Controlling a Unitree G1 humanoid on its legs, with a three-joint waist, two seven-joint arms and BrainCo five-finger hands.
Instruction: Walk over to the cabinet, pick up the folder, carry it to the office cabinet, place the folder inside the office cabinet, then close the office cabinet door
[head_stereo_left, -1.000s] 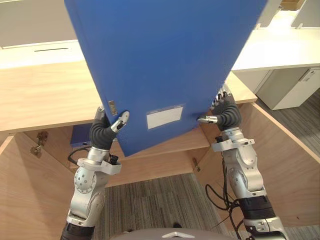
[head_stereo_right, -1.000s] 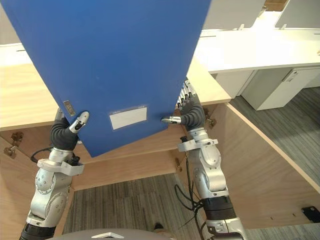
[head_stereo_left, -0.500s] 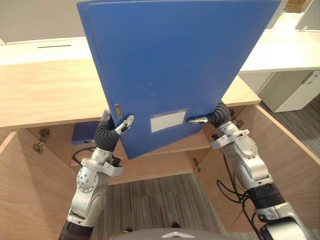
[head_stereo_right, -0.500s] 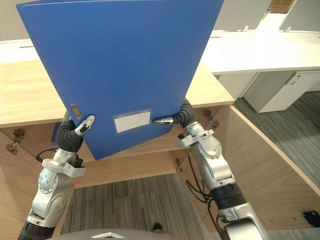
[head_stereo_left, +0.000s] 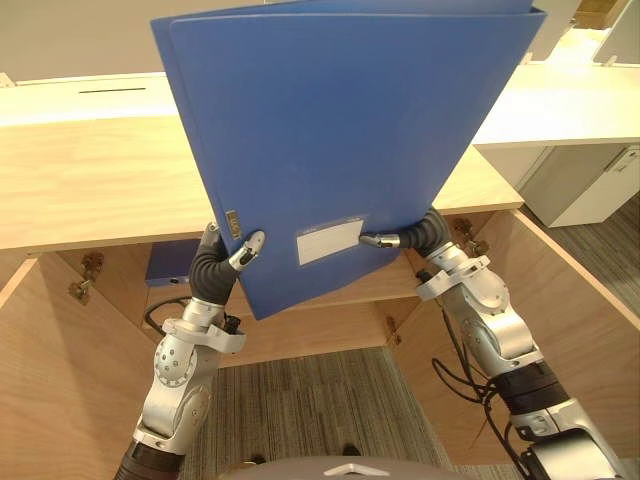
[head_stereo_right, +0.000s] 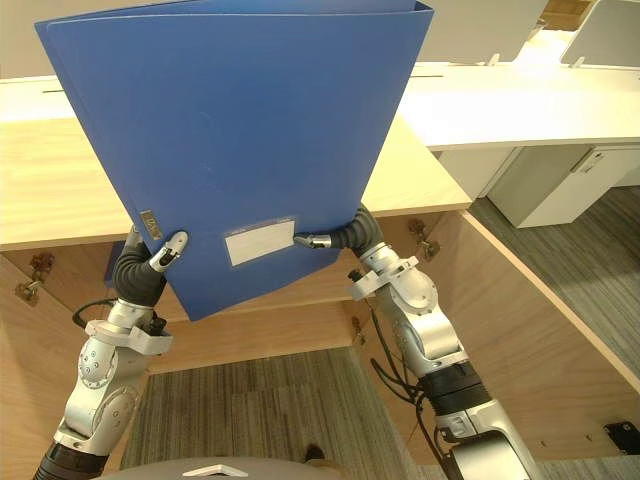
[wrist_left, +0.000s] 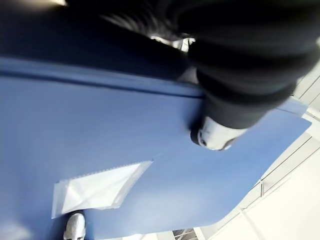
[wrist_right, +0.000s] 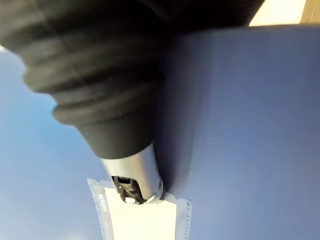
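left eye view | left hand (head_stereo_left: 222, 262) pinches folder (head_stereo_left: 340, 130) | right hand (head_stereo_left: 418, 233) pinches it too

1. The folder (head_stereo_left: 340, 150) covers most of the left hand (head_stereo_left: 225, 255) and right hand (head_stereo_left: 410, 235), thumbs aside.
2. Print on the label (head_stereo_left: 328, 242) is too small to read.
3. A blue thing (head_stereo_left: 170, 265) under the cabinet (head_stereo_left: 80, 180) top is partly hidden.

1. You can count two robot hands: the left hand (head_stereo_left: 213, 263) and the right hand (head_stereo_left: 421, 231).
2. One blue folder (head_stereo_left: 340, 130) is pinched between them and rises above both.
3. One label pocket (head_stereo_left: 328, 242) lies between the two thumbs.
4. One wooden cabinet (head_stereo_left: 90, 190) stands behind the hands.
5. Two open doors flank the hands: the left door (head_stereo_left: 50, 380) and the right door (head_stereo_left: 580, 330).
6. One blue item (head_stereo_left: 172, 266) sits just beyond the left hand.
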